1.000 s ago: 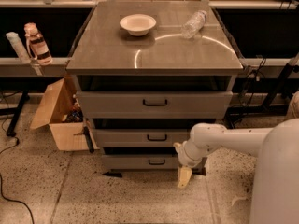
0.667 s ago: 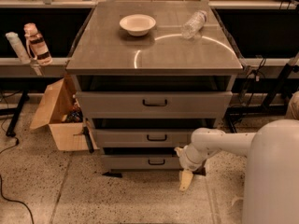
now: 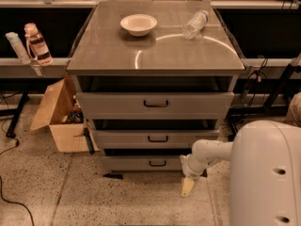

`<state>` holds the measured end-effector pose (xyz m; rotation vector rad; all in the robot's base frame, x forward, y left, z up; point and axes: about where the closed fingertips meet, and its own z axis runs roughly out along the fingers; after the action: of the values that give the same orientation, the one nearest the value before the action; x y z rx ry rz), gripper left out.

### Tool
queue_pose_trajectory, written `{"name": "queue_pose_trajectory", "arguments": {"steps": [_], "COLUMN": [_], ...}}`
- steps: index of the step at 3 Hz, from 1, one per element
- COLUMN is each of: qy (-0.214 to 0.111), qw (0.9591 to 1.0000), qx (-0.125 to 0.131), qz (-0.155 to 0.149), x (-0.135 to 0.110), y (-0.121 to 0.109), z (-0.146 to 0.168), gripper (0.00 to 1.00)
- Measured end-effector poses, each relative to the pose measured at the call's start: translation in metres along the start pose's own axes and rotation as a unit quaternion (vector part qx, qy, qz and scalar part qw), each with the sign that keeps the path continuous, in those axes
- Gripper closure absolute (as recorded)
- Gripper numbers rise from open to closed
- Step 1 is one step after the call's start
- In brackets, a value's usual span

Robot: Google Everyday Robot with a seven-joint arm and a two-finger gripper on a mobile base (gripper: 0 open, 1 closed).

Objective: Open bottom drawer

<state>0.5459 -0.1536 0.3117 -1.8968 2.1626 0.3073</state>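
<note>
While it hangs pointing down toward the speckled floor (image 3: 141, 201), the end effector (image 3: 187, 186) shows nothing in its grasp, and how far open it is cannot be told; whether it touches the floor is unclear. Against the view 0.7 s ago it sits slightly lower, while the drawer fronts lie as they did. Just up and left of it is the bottom drawer (image 3: 136, 163), grey front facing the camera, long axis running left to right, black handle (image 3: 157, 163) at centre. Higher above it stand the mid drawer (image 3: 122, 139), the top drawer (image 3: 113, 105) and the counter (image 3: 108, 51) with a bowl (image 3: 138, 24)
</note>
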Motion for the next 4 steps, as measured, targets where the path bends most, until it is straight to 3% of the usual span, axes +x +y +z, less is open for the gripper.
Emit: {"name": "queue_pose_trajectory", "arguments": {"steps": [1,2,3,4], "qy": [0.004,0.002,-0.023,-0.044], "qw": [0.9997,0.9998,0.9996,0.9982], "qx": [0.022,0.02,0.012,0.016], "qz": [-0.005,-0.005,-0.012,-0.039], "x": [-0.005,-0.005,-0.005,-0.003], "y": [-0.029,-0.029,-0.033,-0.047], "z": [0.042,0.044,0.049,0.047], "gripper": [0.0,0.0,0.0,0.0]}}
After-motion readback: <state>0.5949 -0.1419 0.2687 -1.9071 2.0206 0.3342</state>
